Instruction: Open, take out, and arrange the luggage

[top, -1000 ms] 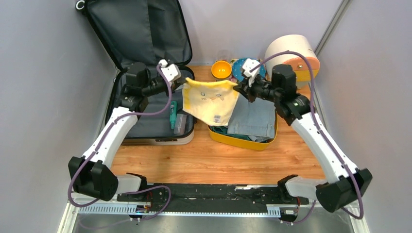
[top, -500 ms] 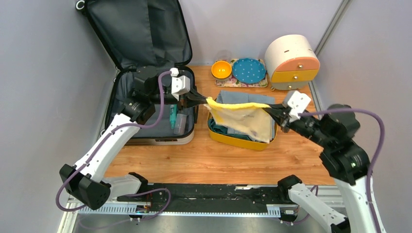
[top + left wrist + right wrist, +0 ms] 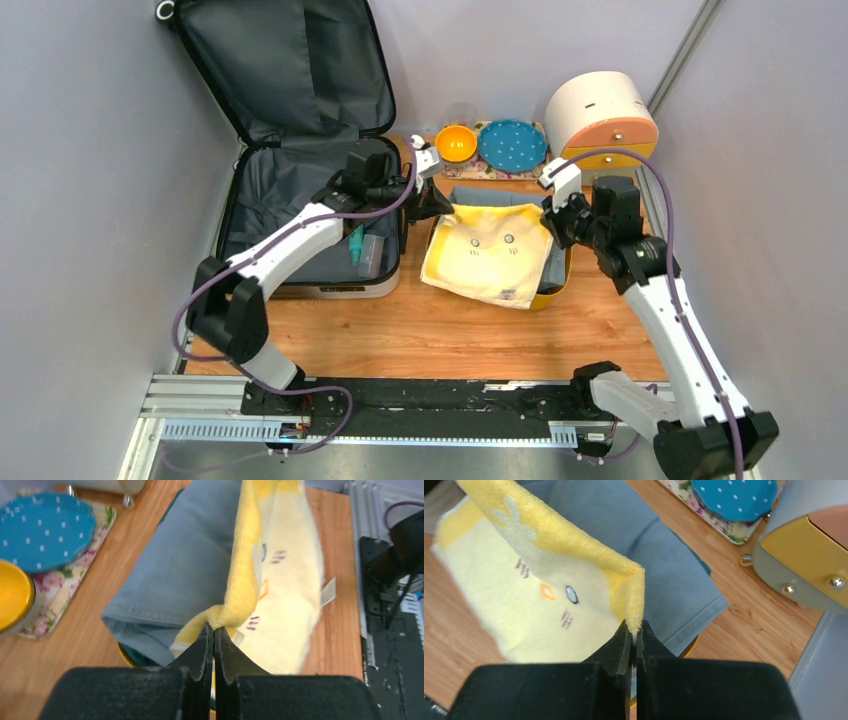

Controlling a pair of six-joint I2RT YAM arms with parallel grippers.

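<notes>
Our left hand (image 3: pixel 438 207) and right hand (image 3: pixel 553 212) each pinch a corner of the yellow towel (image 3: pixel 488 255); the open luggage (image 3: pixel 290 70) lies left of both.

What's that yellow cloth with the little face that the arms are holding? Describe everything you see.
A pale yellow terry towel with a darker yellow top band, a cartoon chick face and a small white label. The left gripper and right gripper pinch its top corners, spreading it face-up over the yellow plastic bin of folded blue-grey cloth.
</notes>
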